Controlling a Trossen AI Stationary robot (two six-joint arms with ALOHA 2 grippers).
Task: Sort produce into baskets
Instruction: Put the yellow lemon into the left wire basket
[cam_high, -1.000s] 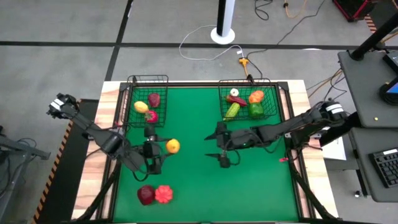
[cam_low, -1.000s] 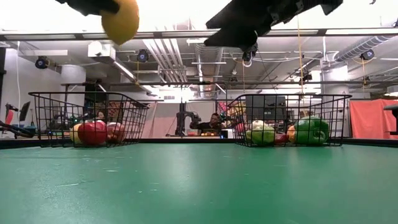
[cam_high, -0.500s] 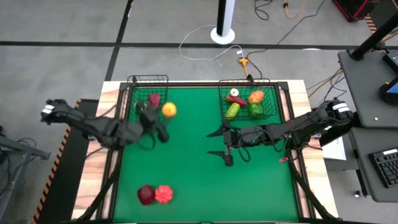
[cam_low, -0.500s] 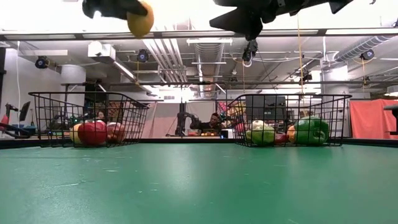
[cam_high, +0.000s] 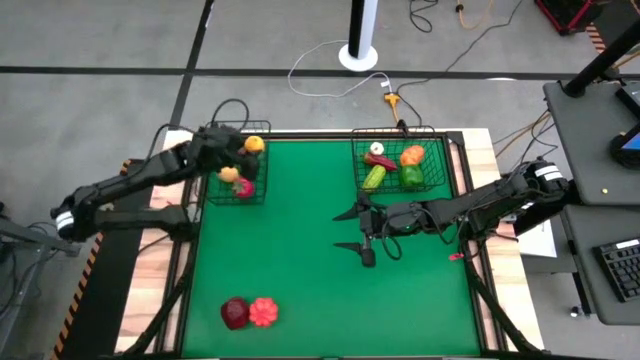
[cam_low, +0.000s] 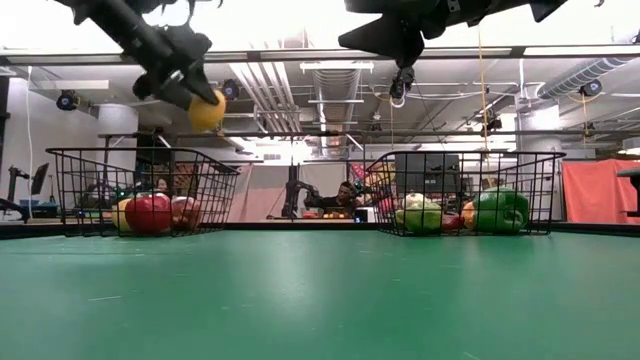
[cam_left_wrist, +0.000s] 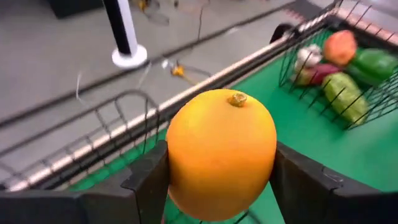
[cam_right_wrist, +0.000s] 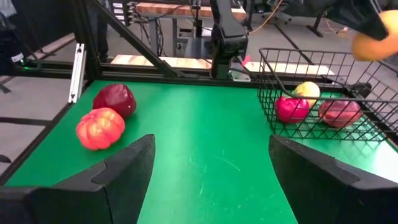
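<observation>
Orange round toy fruit (cam_high: 254, 144), clamped in the left gripper's (cam_left_wrist: 219, 180) jaws, is now hovering over the left black wire basket (cam_high: 262, 127), having been swung across the green tabletop (cam_high: 320, 270), looking ready for dropping, while the right gripper (cam_high: 357, 232) is waiting wide open and empty.

Left pincer (cam_high: 250, 150) clamped shut on a load, raised; right pincer (cam_high: 352, 230) hovers mid-table, fingers spread wide.

I am getting even, bright light from overhead across the green felt-covered table (cam_high: 300, 260), with only soft, short shadows. In the low view the white ceiling lights (cam_low: 300, 25) are blowing out to glare, leaving the arms dark against them. The round orange toy fruit (cam_left_wrist: 221, 152) is filling the left wrist view and looking slightly soft; the grey floor behind it is blurring.
</observation>
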